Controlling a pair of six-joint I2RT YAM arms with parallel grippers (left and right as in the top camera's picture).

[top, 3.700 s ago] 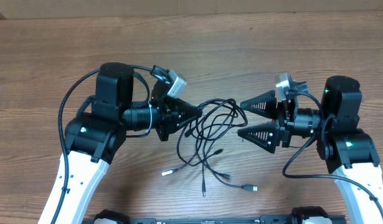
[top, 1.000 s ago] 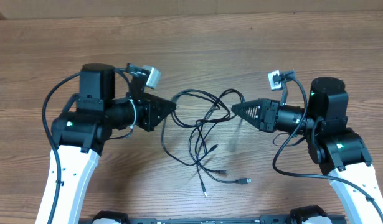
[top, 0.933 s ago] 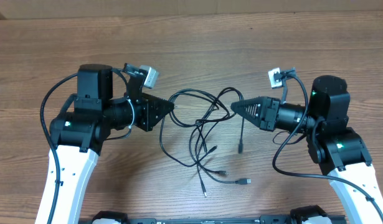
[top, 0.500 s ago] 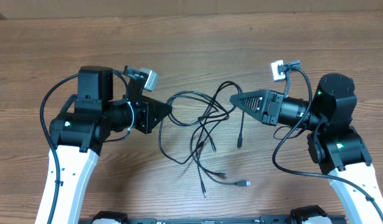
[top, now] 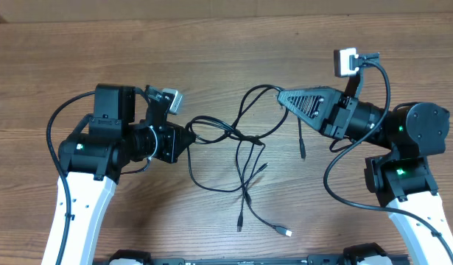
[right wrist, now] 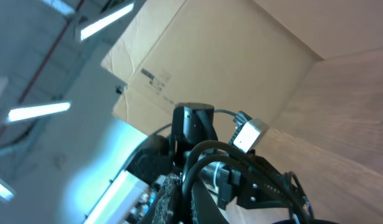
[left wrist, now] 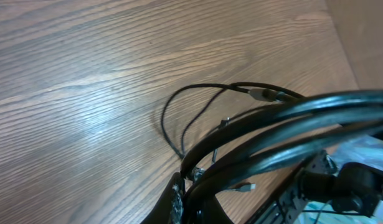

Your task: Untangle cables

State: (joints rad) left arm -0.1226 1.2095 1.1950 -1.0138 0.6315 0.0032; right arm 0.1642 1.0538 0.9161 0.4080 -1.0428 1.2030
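Overhead view: thin black flexible cables [top: 244, 151] hang in a loose tangle above the brown wood-grain table [top: 226, 44], between the two arms. Left gripper [top: 189, 135] — jaws pressed together, pinching a strand at the tangle's left edge. Right gripper [top: 280, 95] — jaws closed on a strand at the tangle's upper right. One loop arcs away from its tip, and a strand with a small plug end [top: 303, 156] runs down below it. A silver-tipped connector [top: 286, 232] is at the near side, well apart from both grippers. Left wrist view: blurred black strands cross close to the lens, and a thin loop hangs above the wood beyond.
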